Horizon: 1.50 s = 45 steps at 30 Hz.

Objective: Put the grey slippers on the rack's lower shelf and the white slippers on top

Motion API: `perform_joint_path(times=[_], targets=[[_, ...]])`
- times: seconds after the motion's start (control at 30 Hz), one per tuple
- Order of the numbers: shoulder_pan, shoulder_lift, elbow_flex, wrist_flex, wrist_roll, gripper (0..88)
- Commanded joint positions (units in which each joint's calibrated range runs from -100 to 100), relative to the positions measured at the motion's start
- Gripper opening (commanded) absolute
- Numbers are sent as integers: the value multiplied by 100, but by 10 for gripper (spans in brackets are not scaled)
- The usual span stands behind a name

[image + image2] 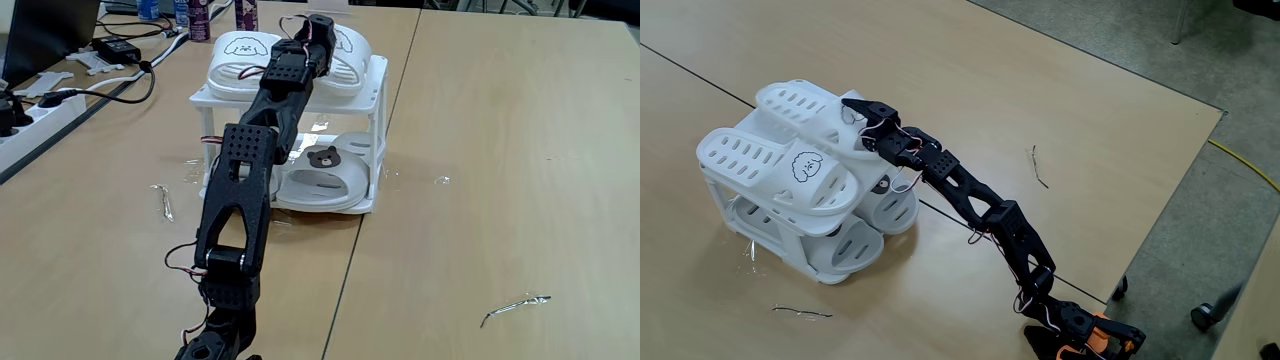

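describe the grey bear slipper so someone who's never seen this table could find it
Find the small white rack on the wooden table. Look under its slatted top, on the lower shelf: the grey slipper lies there. Its strap has a dark bear face, unlike the white slippers above.

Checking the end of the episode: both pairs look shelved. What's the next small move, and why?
Probably open further if needed and draw the gripper straight back off the rack. The white slippers lie side by side on top, a grey slipper sits on the lower shelf, and the gripper is between the top pair; it is slightly open; whether it is still opening cannot be told.
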Motion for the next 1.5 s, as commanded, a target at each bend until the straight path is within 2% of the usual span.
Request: perform_joint_path(times=[0.0, 0.43, 0.93, 0.97, 1.0, 1.07, 1.13, 1.2, 1.27, 1.3, 1.47], targets=[[-20, -247, -485, -67, 42, 283], [54, -2359, 1950, -58, 42, 279], [54, -5733, 6100, -76, 42, 277], [54, -6078, 6263, -76, 42, 255], [54, -6448, 6398, -84, 42, 197], [62, -7382, 6668, -84, 42, 6], [54, -8123, 7111, -119, 42, 14], [54, -8686, 7931, -990, 42, 5], [62, -9149, 9149, -2638, 42, 6], [62, -9444, 9979, -3803, 42, 6], [54, -10613, 12054, -7064, 42, 6]])
